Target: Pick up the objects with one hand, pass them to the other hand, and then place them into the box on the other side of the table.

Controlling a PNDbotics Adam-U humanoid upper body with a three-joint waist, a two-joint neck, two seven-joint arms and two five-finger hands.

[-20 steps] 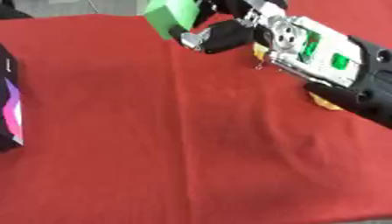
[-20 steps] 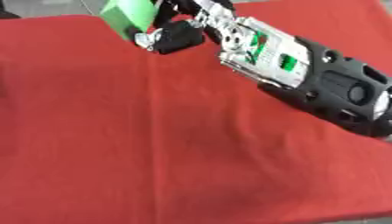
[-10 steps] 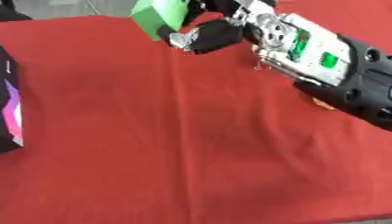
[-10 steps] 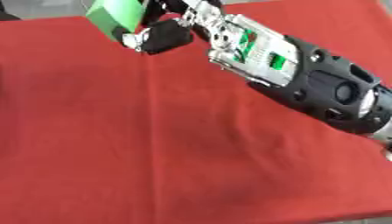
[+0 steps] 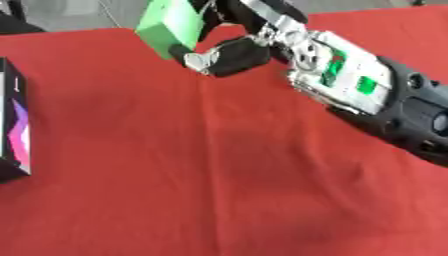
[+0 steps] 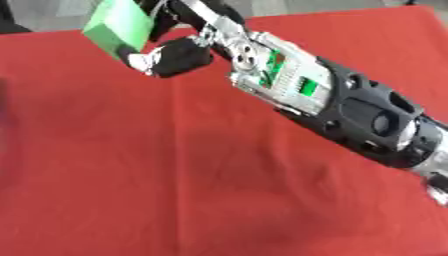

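Reaching in from the right side, the right arm is stretched diagonally over the red tablecloth (image 5: 219,175) toward the far left part of the table. A green block (image 5: 171,25) is grasped by the right hand (image 5: 229,50): the fingers and the thumb are curled around it, and the block is kept in the air, above the far edge of the cloth, tilted to one side. The thumb (image 6: 166,57) is seen below the block, with a black tip. The forearm is black, with a silver part where green lights are seen. A dark box (image 5: 16,127) with a pink and purple pattern on its side is placed at the left edge of the table, well apart from the block. The left hand is not seen in either view.
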